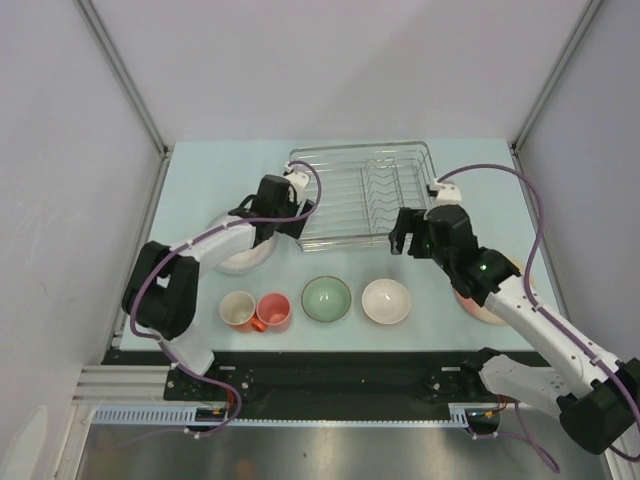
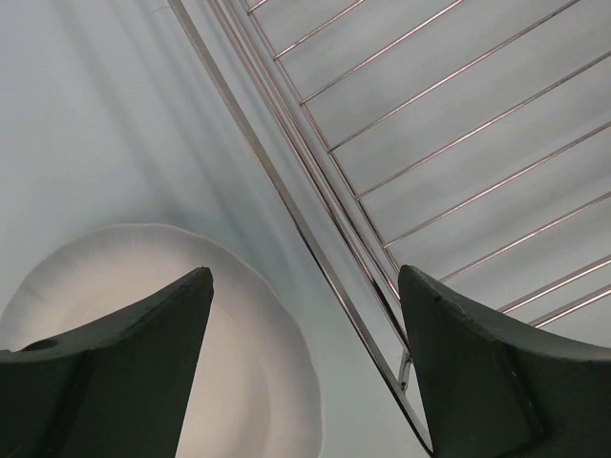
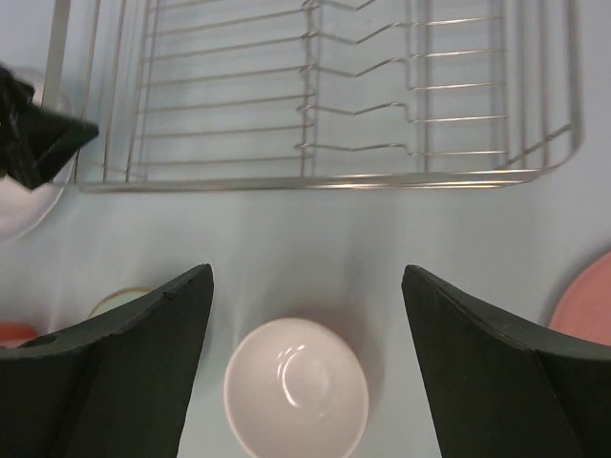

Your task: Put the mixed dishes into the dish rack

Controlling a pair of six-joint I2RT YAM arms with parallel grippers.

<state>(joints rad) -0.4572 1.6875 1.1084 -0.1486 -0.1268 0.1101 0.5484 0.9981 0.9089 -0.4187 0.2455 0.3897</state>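
The silver wire dish rack [image 1: 365,195] stands at the back middle of the table. The white plate [image 1: 238,258] lies left of it, partly under my left arm. My left gripper [image 1: 283,228] is open and empty above the gap between the white plate [image 2: 143,315] and the rack's corner [image 2: 315,229]. A pinkish cup [image 1: 238,308], orange-red mug [image 1: 272,311], pale green bowl [image 1: 326,299] and white bowl [image 1: 386,301] sit in a row in front. My right gripper [image 1: 405,240] is open and empty, above the white bowl [image 3: 296,389]. The pink-and-cream plate [image 1: 478,305] lies mostly hidden under my right arm.
Grey walls close in the table at left, right and back. In the right wrist view the rack's front rail [image 3: 315,181] runs across, the pink plate's edge [image 3: 587,296] is at right, and the cup [image 3: 119,301] at left.
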